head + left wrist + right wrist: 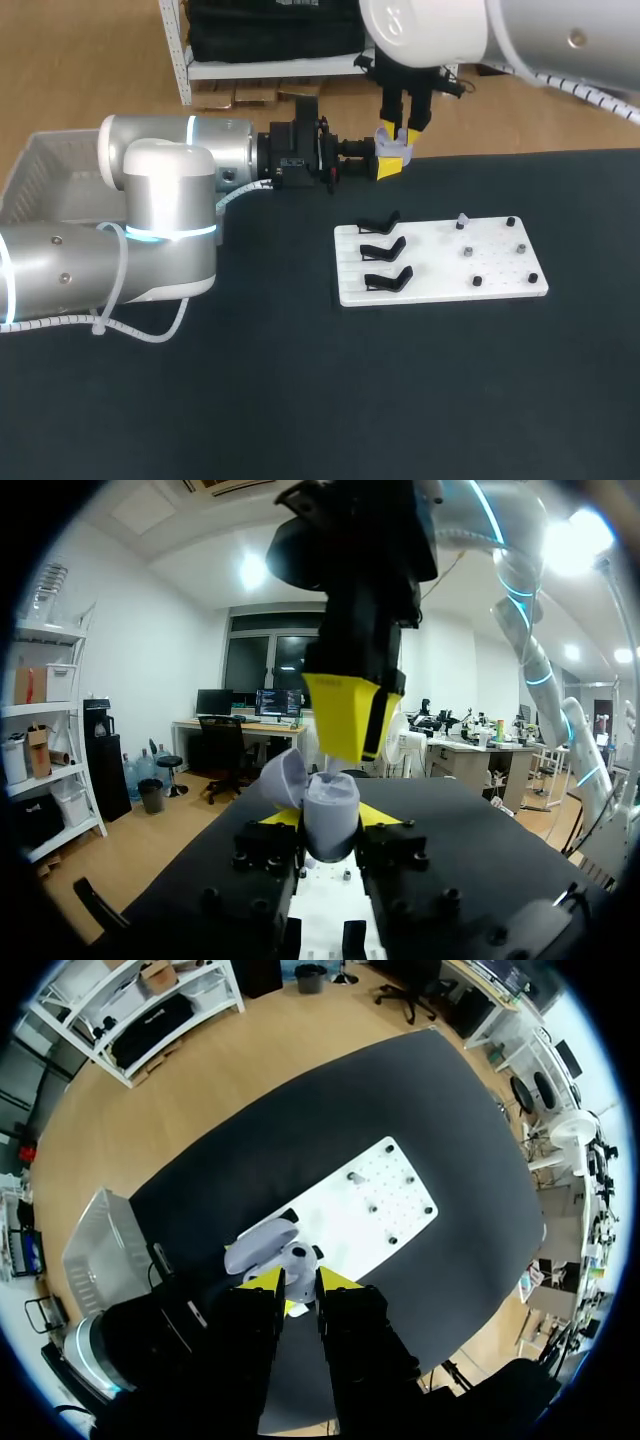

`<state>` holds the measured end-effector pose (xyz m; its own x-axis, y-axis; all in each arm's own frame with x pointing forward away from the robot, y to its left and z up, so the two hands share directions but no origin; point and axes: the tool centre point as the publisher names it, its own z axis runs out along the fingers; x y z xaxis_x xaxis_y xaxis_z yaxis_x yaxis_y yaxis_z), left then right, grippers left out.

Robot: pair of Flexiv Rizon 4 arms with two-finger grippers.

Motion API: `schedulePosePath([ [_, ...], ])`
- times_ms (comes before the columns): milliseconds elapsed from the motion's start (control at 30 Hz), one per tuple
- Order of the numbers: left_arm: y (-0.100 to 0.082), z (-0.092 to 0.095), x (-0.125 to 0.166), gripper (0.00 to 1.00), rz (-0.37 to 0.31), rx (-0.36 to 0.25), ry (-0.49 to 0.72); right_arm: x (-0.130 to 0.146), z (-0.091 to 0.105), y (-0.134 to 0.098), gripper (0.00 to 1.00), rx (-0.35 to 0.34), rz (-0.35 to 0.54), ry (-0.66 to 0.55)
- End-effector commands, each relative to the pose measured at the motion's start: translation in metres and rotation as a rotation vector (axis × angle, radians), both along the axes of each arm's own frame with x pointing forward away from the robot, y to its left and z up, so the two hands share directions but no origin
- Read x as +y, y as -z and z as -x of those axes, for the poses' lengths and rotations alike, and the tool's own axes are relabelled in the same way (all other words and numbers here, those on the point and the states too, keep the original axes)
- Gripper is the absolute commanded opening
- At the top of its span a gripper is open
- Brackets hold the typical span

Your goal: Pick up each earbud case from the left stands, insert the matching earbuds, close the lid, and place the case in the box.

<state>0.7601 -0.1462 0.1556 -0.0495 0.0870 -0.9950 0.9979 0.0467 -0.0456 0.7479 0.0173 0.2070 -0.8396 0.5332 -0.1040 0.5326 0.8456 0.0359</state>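
Earbud case (330,802), lid open, is clenched in the left gripper (330,818) — the right gripper (300,1280) grasps it too. Stands (385,250) look bare — closing and boxing remain

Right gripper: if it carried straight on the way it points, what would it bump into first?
The lavender earbud case, held by the left gripper, lies right ahead of the right gripper, which already grasps it too.
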Motion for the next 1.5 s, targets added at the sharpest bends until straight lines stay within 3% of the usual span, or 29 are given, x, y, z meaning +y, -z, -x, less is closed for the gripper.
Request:
schedulePosePath([
  [33,0.0,-0.002,0.0,0.0,0.002,0.0,0.002,0.002,-0.004,0.001,0.0,0.009,0.004,0.003],
  [1133,0.0,-0.002,0.0,0.0,0.002,0.0,0.002,-0.002,-0.006,0.011,0.0,0.038,0.015,0.025],
  [1167,0.0,-0.002,0.0,0.0,0.002,0.0,0.002,-0.002,-0.006,0.011,0.02,0.038,0.014,0.025],
  [1200,0.0,-0.002,0.0,0.0,0.002,0.0,0.002,-0.002,-0.006,0.011,0.16,0.038,0.014,0.024],
  [1300,0.0,-0.002,0.0,0.0,0.002,0.0,0.002,-0.002,-0.005,0.01,0.27,0.036,0.014,0.023],
  [1500,0.0,-0.002,0.0,0.0,0.002,0.0,0.002,-0.001,-0.004,0.009,0.29,0.035,0.013,0.018],
])
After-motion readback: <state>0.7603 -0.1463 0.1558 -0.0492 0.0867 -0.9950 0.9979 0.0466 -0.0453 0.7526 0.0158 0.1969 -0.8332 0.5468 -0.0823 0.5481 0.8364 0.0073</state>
